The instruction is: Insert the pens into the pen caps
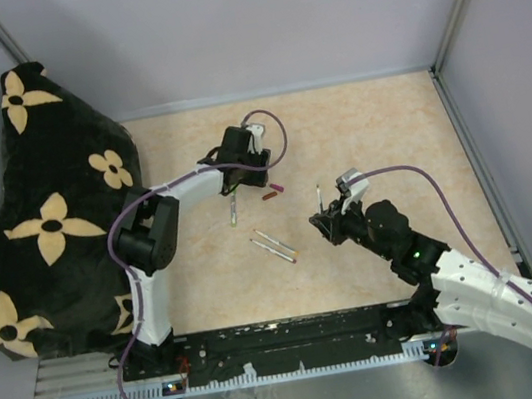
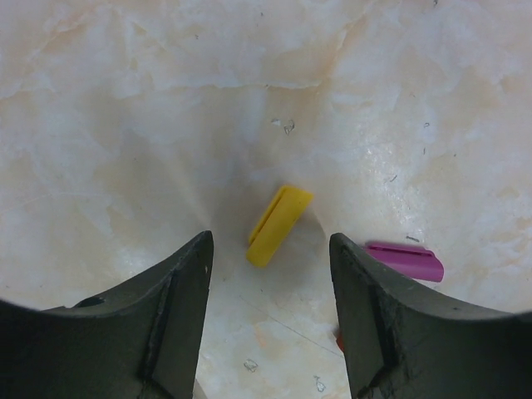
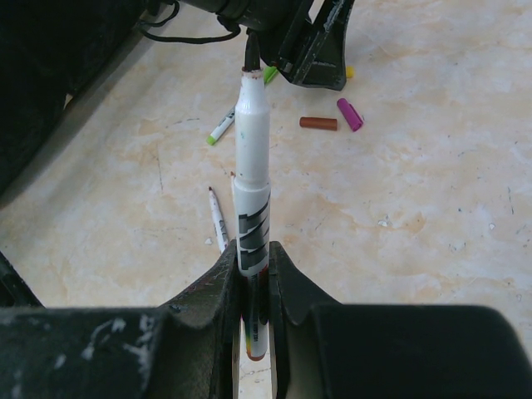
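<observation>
We are seeing only the green pen capped so far. The yellow cap is lying on the table between the parted fingers of our left gripper, the magenta cap just to its right and the dark red cap close by. Our right gripper is clamping one pen upright, tip bare. Two pens are lying loose mid-table.

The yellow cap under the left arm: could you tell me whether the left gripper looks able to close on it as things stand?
Probably yes. The left gripper is open, and the yellow cap lies bare on the table between and just beyond its fingers; the magenta cap lies off to one side.
</observation>
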